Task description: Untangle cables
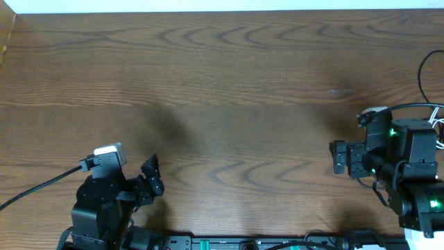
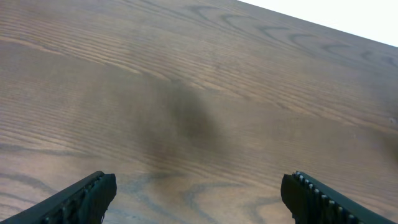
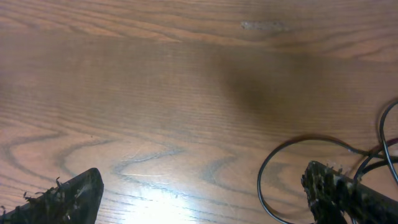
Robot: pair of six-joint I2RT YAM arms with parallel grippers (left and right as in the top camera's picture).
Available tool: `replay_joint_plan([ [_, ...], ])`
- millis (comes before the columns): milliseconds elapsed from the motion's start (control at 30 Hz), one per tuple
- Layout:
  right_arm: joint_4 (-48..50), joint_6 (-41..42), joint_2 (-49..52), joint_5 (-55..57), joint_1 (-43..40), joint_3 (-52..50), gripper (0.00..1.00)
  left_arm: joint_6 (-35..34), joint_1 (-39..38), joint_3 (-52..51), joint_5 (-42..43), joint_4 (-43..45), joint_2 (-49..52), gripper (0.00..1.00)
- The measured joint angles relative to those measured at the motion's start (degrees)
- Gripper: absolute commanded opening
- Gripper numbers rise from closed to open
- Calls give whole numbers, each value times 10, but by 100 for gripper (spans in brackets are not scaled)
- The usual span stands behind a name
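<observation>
a brown wood-grain table [image 1: 229, 83] fills the view, a pale strip [image 1: 208, 4] beyond its far edge.

No readable text, labels, brands or numbers on any surface in view

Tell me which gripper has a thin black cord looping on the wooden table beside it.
The right gripper: a thin black cord loops beside one of its open jaws. The left gripper, also open, has none in view.
</observation>
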Motion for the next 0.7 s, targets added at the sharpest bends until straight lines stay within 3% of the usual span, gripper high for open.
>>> replay_joint_plan([
  [167,-21,-1,-45,5,33,-2,99,0,0,0,0,0,0,90],
  [400,20,-30,-216,35,33,-18,99,0,0,0,0,0,0,90],
  [600,141,-68,-331,39,16,-67,99,0,0,0,0,0,0,90],
  [700,246,-76,-376,38,6,-151,99,0,0,0,0,0,0,90],
])
